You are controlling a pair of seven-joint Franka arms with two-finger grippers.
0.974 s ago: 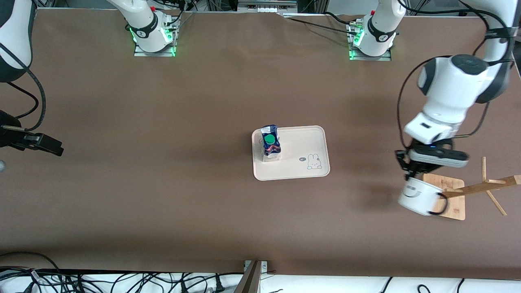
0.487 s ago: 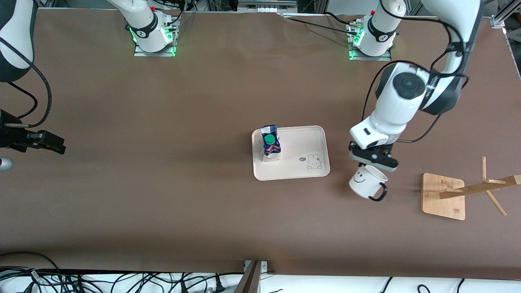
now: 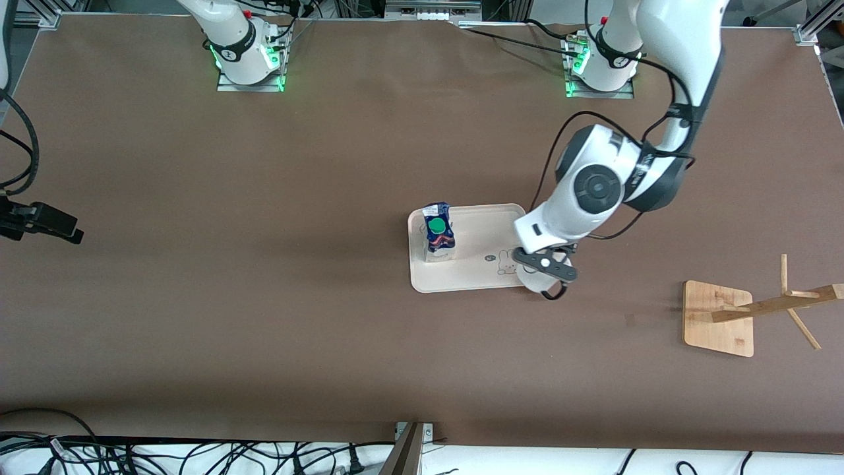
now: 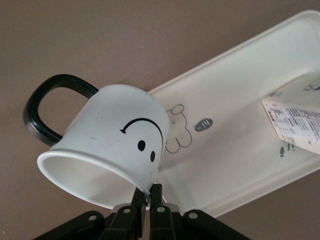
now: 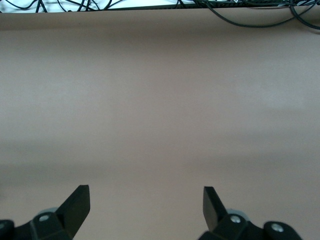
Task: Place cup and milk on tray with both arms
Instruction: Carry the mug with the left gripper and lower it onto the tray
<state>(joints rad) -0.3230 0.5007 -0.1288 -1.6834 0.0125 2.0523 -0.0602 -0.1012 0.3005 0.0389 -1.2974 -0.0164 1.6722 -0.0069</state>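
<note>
In the left wrist view the white cup [image 4: 115, 145] with its black smiley and black handle hangs tilted, and my left gripper [image 4: 149, 192] is shut on its rim. From the front, the left gripper [image 3: 542, 269] holds the cup [image 3: 535, 282] over the bunny corner of the cream tray [image 3: 481, 231], at the tray's end toward the left arm. The milk [image 3: 438, 232] stands upright on the tray's other end, and its printed side [image 4: 295, 120] also shows on the tray [image 4: 240, 100]. My right gripper [image 3: 69, 232] waits open [image 5: 145, 200] over bare table at the right arm's end.
A wooden rack with a flat base [image 3: 719, 320] stands toward the left arm's end of the table, nearer the front camera than the tray. Cables [image 3: 198, 455] lie past the table's front edge.
The left arm has carried the cup from beside the wooden rack across to the tray's bunny corner. The right gripper has drawn slightly farther toward its end of the table.
</note>
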